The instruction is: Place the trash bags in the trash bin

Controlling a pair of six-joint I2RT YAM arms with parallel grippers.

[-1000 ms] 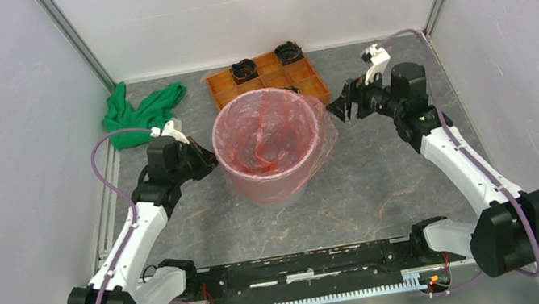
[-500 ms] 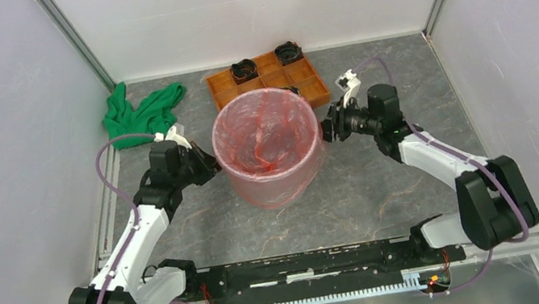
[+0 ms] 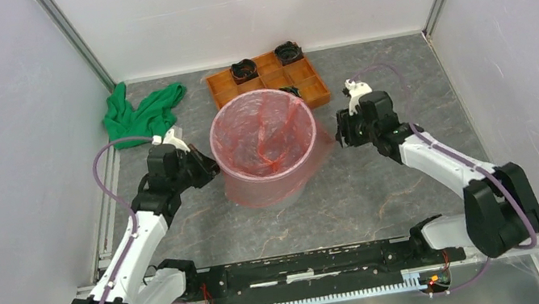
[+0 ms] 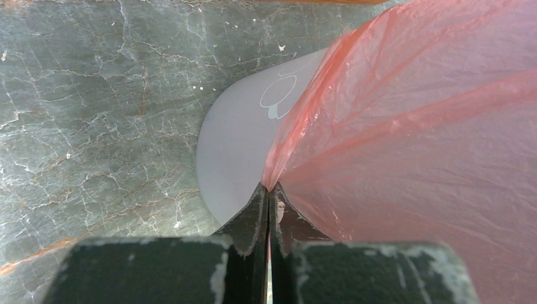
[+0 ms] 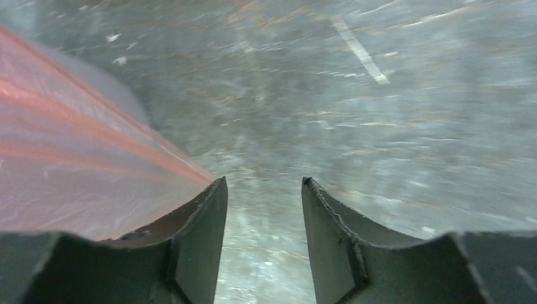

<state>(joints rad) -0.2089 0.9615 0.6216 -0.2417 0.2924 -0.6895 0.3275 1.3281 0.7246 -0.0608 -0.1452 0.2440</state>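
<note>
Trash bag (image 3: pixel 263 132) lines the grey trash bin (image 4: pixel 231 158) mid-bench (image 3: pixel 388 198). Its film is folded over the rim and hangs down the outer wall. Left end effector (image 4: pixel 269 190) is pinched tight on a fold of bag film at the bin's left wall. Right end effector (image 5: pixel 263 183) sits just right of the bin, jaws partly apart with nothing between them and film just beside one finger. Orange compartment tray (image 3: pixel 305 85) is behind the bin, green cloth (image 3: pixel 142 113) back-left.
</note>
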